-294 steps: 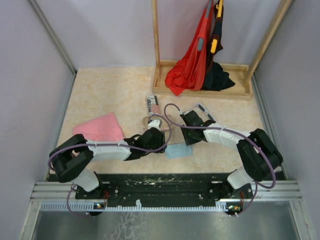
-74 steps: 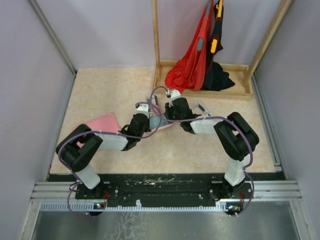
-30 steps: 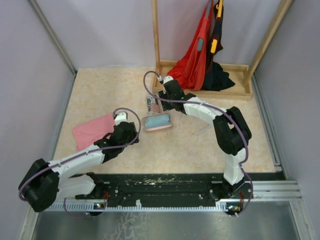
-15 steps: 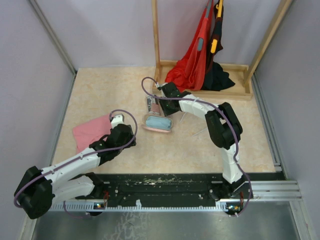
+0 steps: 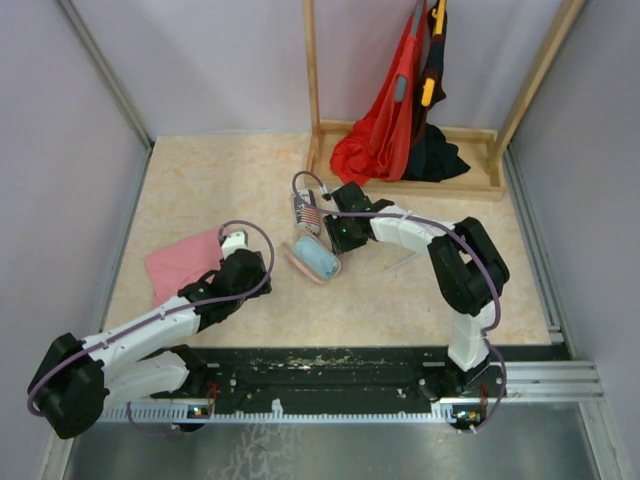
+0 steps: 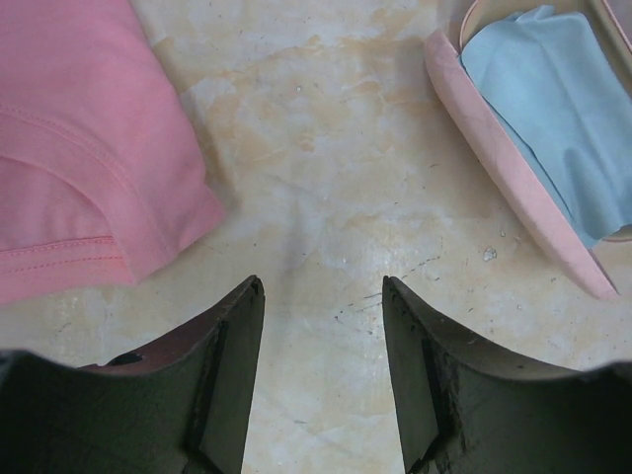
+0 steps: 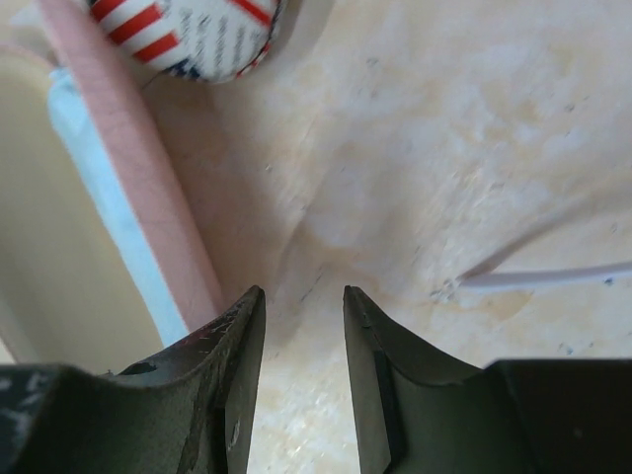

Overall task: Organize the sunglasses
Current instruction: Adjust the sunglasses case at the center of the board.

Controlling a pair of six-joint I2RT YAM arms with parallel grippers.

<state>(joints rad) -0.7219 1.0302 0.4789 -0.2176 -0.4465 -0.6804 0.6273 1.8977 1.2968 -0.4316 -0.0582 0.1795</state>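
A thin pale temple arm of one pair of sunglasses [image 7: 553,276] lies on the table to the right of my right gripper [image 7: 304,291]. From above that pair shows only as a faint line [image 5: 398,263] below the right forearm. The white-framed pair is hidden. The right gripper [image 5: 340,235] is open over bare table, to the right of the flag-printed case [image 5: 307,212] and the open pink case [image 5: 312,260], which holds a light-blue cloth [image 6: 553,109]. My left gripper [image 6: 321,286] stands open and empty over bare table, left of the pink case [image 6: 504,188].
A folded pink cloth [image 5: 185,262] lies beside the left gripper, also at the left in the left wrist view [image 6: 79,158]. A wooden rack [image 5: 400,180] with red and black bags stands at the back. Walls close in both sides.
My right gripper has moved from beside the flag case to the pink case's right end, its jaws a little narrower. The pink case has swung to a diagonal. The left arm has barely moved in the last moment.
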